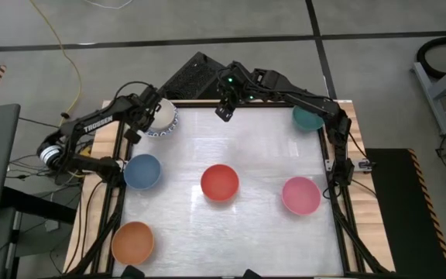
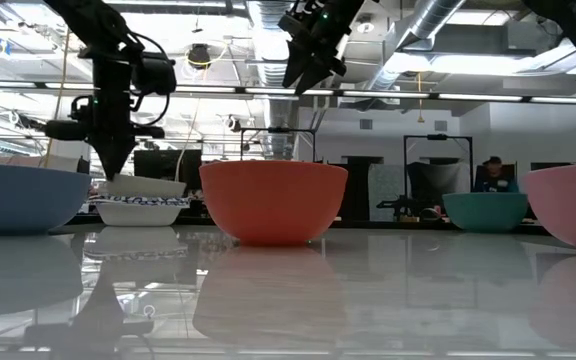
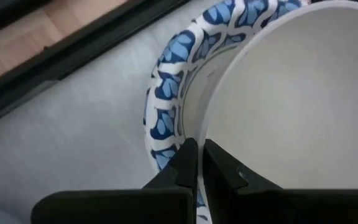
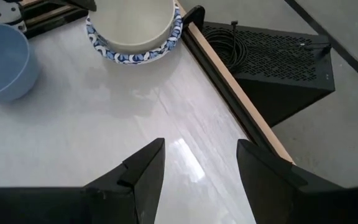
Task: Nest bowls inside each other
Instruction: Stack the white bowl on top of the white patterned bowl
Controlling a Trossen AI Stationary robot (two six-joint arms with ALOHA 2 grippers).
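Bowls (image 1: 220,183) scattered on table, "TROSSEN" lettering on left arm (image 1: 99,122)

A cream bowl (image 1: 159,113) sits nested in a blue-and-white patterned bowl (image 1: 162,130) at the table's far left. A blue bowl (image 1: 142,171), red bowl (image 1: 220,182) and pink bowl (image 1: 301,194) stand apart mid-table, upright. The orange bowl (image 1: 133,241) sits near left, the teal bowl (image 1: 308,118) far right.
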